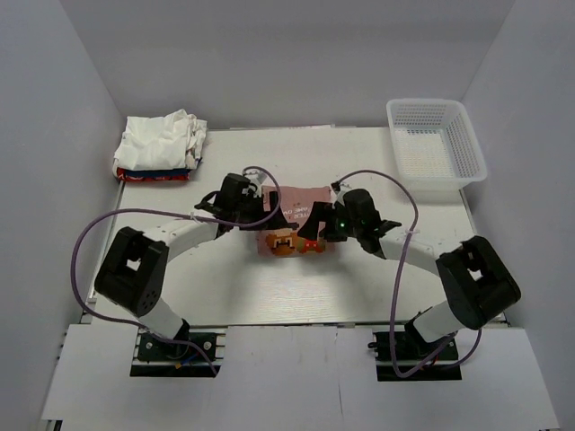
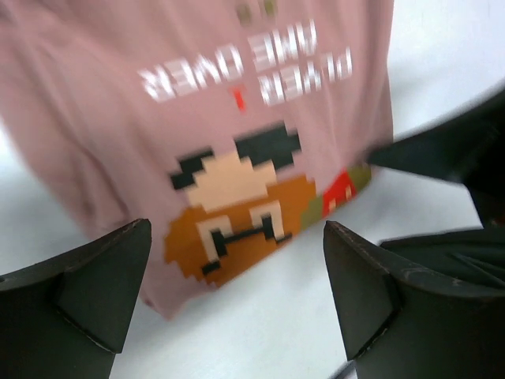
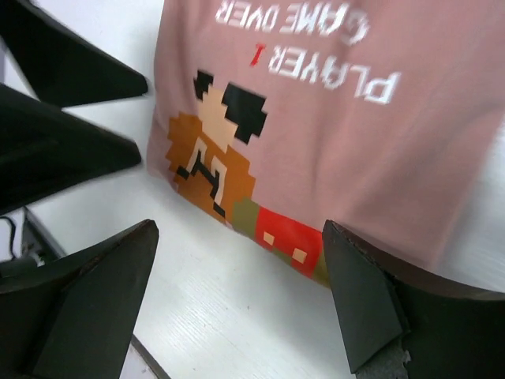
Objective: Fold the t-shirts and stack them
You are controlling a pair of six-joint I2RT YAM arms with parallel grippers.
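**Pink t-shirt mid-table, both grippers open over its near edge**

The dusty-pink t-shirt (image 1: 301,202) lies flat at the middle of the table (image 1: 269,296), showing from above as a compact rectangle. Its print sits toward the near edge: a blocky pixel figure with black hair, a tan face, an orange-brown body and a red patch beside it. In both wrist views white lettering reads upside down above the figure, "PLAYER 1" and "GAME OVER", with the numeral in red.

The two arms reach in from either side and meet over the shirt. The left gripper (image 2: 237,233) hangs above the shirt's near left part with its jaws spread wide and nothing between them. The pixel figure and bare table show in the gap. The right gripper (image 3: 241,230) hangs over the near right part, jaws equally wide apart and holding nothing. Its gap frames the shirt's near corner with the red patch. Each wrist view catches the other gripper's dark fingers at its edge, close by. Whether any fingertip touches the cloth cannot be told.

At the far left corner of the table sits a pile of shirts (image 1: 160,144), rumpled white cloth on top and red and dark blue edges beneath. At the far right corner stands a white lattice basket (image 1: 467,144), well apart from the shirt.
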